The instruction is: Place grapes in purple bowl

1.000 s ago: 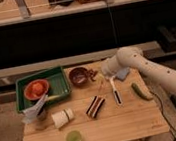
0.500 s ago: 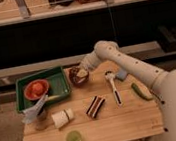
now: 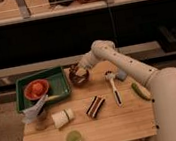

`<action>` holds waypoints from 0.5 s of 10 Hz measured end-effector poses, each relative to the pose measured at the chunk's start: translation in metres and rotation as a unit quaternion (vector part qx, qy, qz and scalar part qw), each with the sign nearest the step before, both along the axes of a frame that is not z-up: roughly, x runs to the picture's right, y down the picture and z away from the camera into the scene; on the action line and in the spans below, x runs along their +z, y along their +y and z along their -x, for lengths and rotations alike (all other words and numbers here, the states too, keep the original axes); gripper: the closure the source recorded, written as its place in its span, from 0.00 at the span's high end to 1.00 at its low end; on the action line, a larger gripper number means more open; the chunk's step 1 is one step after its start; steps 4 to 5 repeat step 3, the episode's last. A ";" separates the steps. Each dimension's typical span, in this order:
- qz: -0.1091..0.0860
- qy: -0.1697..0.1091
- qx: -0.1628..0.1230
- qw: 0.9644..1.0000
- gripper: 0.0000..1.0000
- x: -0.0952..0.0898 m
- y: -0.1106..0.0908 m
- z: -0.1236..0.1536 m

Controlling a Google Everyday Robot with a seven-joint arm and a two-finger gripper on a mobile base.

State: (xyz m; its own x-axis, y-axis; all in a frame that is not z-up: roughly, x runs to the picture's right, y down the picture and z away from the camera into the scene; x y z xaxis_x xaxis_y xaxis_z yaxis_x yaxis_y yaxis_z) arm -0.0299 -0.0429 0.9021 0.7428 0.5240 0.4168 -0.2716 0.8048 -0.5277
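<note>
my claw (image 3: 79, 69) hangs over the purple bowl (image 3: 78, 76), at the table's 11 o'clock beside the green tray (image 3: 59, 88). i cannot tell its opening, nor see the grapes. advice: release low and centred, then lift straight up.

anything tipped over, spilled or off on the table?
One thing: the white cup lies on its side near the table's front left, beside the striped block. Nothing looks spilled. The hand is over the purple bowl; the grapes aren't clearly distinguishable there.
</note>
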 end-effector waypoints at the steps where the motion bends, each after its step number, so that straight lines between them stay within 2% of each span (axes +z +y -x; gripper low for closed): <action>1: -0.002 0.004 0.005 1.000 0.80 0.000 -0.001 -0.009; 5: -0.003 0.002 0.015 1.000 0.80 -0.001 -0.002 -0.014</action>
